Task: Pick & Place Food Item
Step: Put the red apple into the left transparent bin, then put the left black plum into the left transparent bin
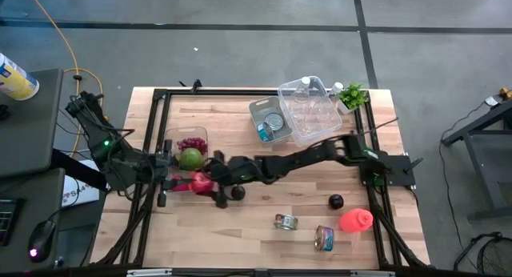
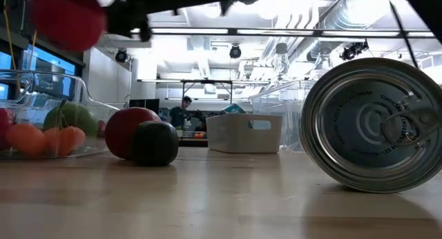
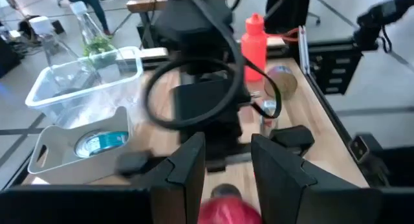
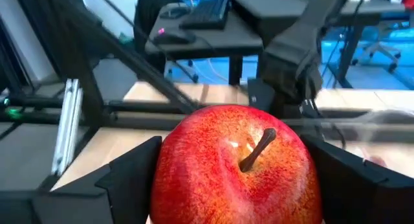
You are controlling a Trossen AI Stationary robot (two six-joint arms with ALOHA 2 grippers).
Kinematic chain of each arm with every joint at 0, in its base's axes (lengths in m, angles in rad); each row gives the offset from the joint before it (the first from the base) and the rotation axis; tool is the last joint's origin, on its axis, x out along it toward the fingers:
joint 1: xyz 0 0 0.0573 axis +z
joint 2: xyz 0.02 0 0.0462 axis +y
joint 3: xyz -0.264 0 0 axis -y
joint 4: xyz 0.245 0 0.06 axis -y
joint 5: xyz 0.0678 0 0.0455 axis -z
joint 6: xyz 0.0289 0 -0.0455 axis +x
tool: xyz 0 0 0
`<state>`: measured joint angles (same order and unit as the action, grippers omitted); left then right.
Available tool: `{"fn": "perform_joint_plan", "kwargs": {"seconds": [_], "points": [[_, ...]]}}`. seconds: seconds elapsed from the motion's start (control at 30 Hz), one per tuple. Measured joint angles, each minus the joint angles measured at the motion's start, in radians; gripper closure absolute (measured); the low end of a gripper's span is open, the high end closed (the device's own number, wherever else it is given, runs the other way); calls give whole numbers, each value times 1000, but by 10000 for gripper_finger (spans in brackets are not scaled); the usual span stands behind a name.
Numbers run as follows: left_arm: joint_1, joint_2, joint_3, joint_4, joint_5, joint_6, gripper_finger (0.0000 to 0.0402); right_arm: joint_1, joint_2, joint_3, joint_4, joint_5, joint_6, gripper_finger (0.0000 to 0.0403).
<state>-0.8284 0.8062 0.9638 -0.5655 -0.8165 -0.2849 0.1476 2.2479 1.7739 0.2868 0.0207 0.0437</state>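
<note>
Red apple (image 4: 236, 162) sits clamped between right claw (image 1: 210, 179) fingers, stem up, lifted off the table (image 1: 264, 233) just beside the clear bowl (image 1: 186, 140) of fruit. Left claw (image 1: 164, 181) faces it at close range, fingers narrowly parted, holding nothing.

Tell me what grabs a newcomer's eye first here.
The red apple fills the right wrist view, clamped in the right claw near the table's left side. In the low view, a big tin can lies on its side up close.
</note>
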Motion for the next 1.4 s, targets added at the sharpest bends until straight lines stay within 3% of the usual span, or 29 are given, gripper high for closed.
{"fn": "perform_joint_plan", "kwargs": {"seconds": [0.23, 0.63, 0.8, 1.0, 1.17, 1.4], "points": [[0, 10, 0, -24, 31, 0, 283, -52, 134, 187, -1, 1, -16, 55], [0, 9, 0, -55, 53, -1, 283, -77, 135, 192, 9, -1, -58, 7], [0, 9, 0, -56, 53, -3, 283, -69, 135, 192, 3, 8, -68, 9], [0, 11, 0, -70, 71, -20, 283, -41, 99, 192, -235, 36, -66, 10], [1, 17, -32, -70, 74, -23, 283, 16, 77, 190, -419, 210, -5, 10], [1, 21, -52, -66, 73, -72, 283, 139, 38, 192, -610, 610, 13, 7]]}}
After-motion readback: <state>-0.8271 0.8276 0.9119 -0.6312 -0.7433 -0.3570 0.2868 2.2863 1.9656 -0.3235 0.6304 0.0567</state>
